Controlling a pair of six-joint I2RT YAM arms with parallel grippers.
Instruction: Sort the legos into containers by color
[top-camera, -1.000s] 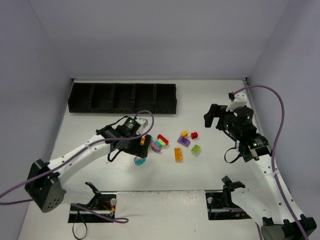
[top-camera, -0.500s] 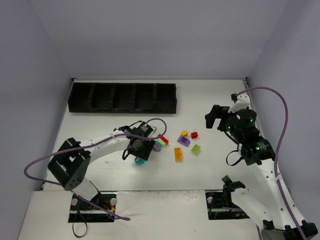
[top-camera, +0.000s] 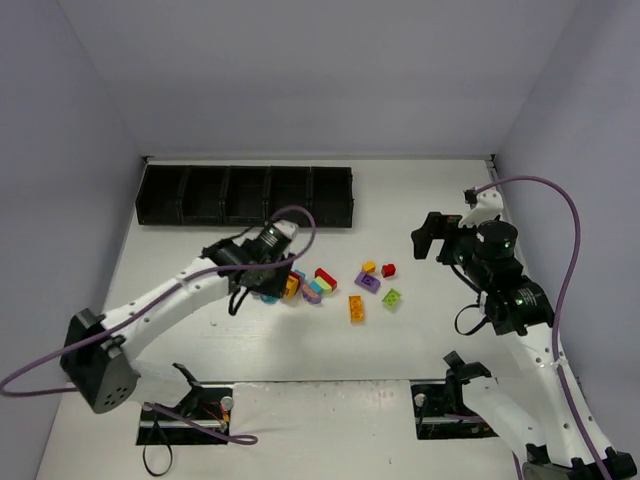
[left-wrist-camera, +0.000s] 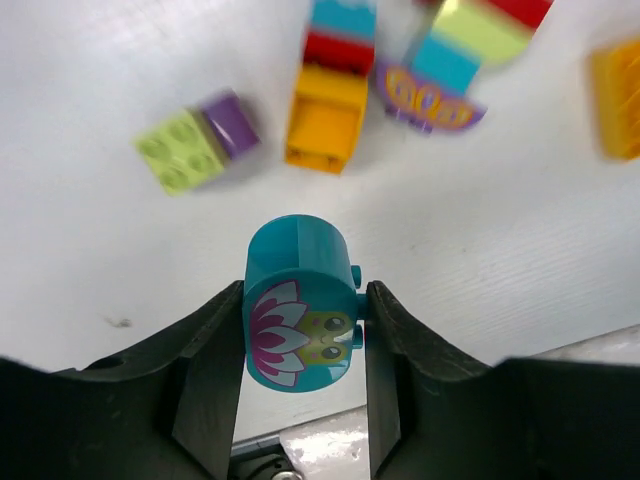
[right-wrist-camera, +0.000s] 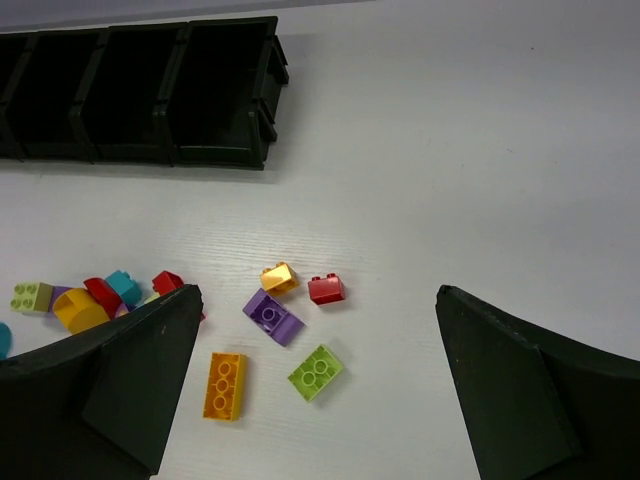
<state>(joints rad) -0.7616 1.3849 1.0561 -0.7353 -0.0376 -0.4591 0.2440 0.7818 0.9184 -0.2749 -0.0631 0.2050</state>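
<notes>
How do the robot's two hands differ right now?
The left hand is shut on a teal brick with a flower print, while the right hand is open wide and empty. The left hand is right at the brick pile, and the right hand hangs apart from it, off to the right. Both are black and two-fingered.

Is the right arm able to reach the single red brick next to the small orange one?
Probably yes: the right gripper is open and empty, and bare table lies between it and that red brick.
</notes>
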